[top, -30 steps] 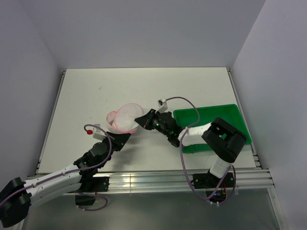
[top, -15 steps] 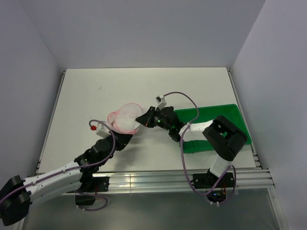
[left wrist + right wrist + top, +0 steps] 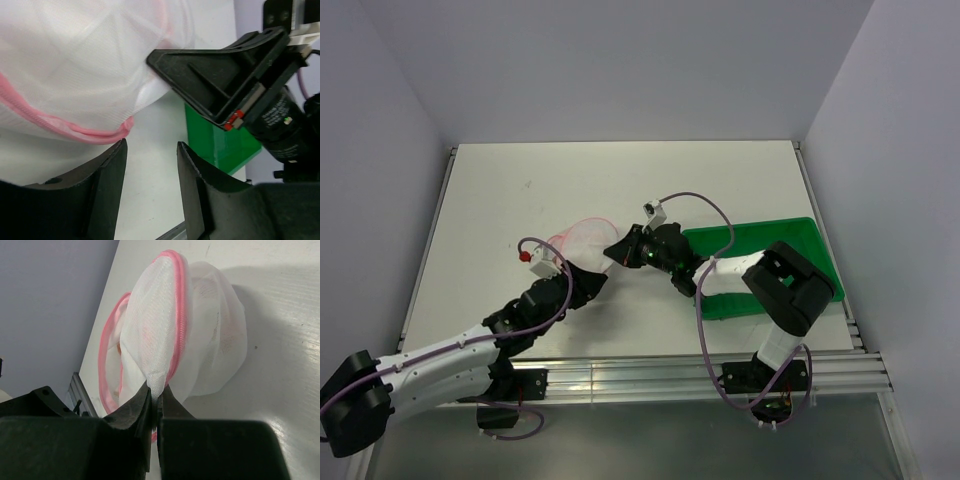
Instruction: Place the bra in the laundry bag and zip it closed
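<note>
Seen from above, a round white mesh laundry bag with pink zip trim point(image 3: 582, 243) is held propped centre-left on the white bench point(image 3: 720, 180) by the right gripper point(image 3: 614, 250), apparently to steady it for zipping. The left gripper point(image 3: 584, 284) is poised beside it, a green rectangular plastic tray point(image 3: 770, 235) set apart between pale walls point(image 3: 620, 70). At the left wrist, jaws are shown parted, empty. At the right wrist, jaws are clamped on pinched mesh; the bra cannot be made out.
</note>
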Available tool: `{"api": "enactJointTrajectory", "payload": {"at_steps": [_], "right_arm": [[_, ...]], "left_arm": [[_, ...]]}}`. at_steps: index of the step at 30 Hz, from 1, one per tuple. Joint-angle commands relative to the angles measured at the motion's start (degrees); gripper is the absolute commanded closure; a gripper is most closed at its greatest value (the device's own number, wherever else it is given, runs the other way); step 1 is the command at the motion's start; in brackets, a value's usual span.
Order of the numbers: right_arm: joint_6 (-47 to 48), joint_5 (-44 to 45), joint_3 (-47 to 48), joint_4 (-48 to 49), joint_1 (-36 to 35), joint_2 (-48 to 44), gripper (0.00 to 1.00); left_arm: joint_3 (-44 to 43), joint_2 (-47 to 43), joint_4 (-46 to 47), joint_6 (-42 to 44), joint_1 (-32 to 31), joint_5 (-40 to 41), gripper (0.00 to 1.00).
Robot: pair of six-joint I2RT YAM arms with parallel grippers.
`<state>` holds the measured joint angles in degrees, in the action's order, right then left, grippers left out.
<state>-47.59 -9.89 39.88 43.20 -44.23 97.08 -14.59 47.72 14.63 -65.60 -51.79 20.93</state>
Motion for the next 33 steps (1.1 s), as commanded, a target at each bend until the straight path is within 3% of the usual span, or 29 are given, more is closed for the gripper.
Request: {"api": "enactJointTrajectory", "payload": {"at_steps": [1,33], "right_arm": [[2.07,1.45,1.43,-1.10,-0.42,-2.07,1.00],[2.24,0.75,2.22,-1.19,-2.00,-1.19,1.00]], "left_arm": [[-2.72,0.79,-3.11,0.39,-0.24,2.27,0.50],[-4.66,8.88,1.27,2.67,-0.24,6.76,0.68]]}}
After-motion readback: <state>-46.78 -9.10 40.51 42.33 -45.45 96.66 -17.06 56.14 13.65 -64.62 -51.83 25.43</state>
